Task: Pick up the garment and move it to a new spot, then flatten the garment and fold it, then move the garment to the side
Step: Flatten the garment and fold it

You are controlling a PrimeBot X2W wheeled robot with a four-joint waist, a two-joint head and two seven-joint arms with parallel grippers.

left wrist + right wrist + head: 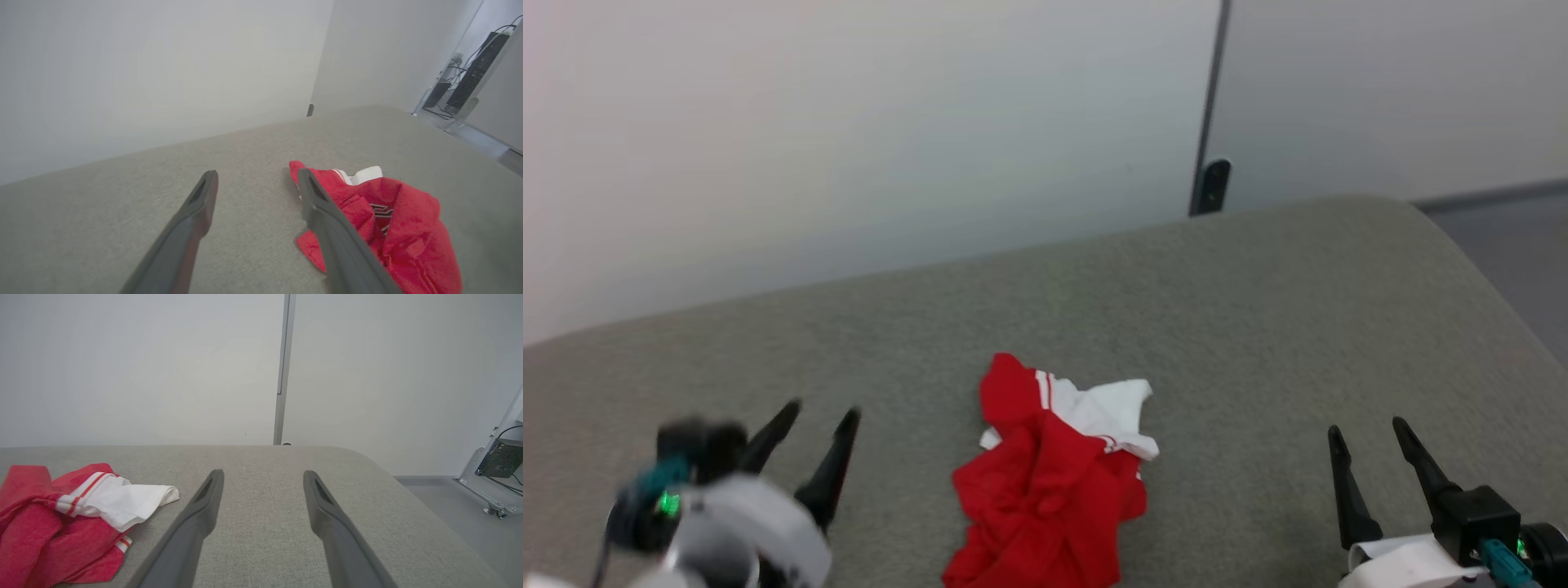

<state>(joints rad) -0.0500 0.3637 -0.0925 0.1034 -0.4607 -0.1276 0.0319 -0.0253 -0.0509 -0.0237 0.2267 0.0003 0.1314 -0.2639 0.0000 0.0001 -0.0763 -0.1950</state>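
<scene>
On the grey cloth-covered surface [1258,310], between the two grippers, the garment [1045,482] lies in a crumpled heap. It sits at the near middle of the head view, and its near end runs off that view's bottom edge.

The left gripper [823,408] is at the lower left of the head view, blurred, with its two dark fingers spread and nothing between them. Bare grey cloth separates it from the garment, which lies to its right. In the left wrist view, the finger on the right crosses in front of the red fabric, and the heap spreads out beyond and to the right of that finger. The gap between the fingers looks onto bare surface.

The right gripper [1365,426] is at the lower right, also with its fingers apart and empty. It stands well apart from the garment, farther from it than the left gripper is. In the right wrist view, the heap lies off to the left of both fingers, and the tip of the white sleeve [1115,412] stops short of the nearer one.

The heap's long axis runs from the robot's near side away toward the pale wall [849,122]. Its far end rises to a red peak. Just to the right of that peak, the white sleeve with red stripes at its seam points toward the right gripper. The red body makes up the near part.
</scene>
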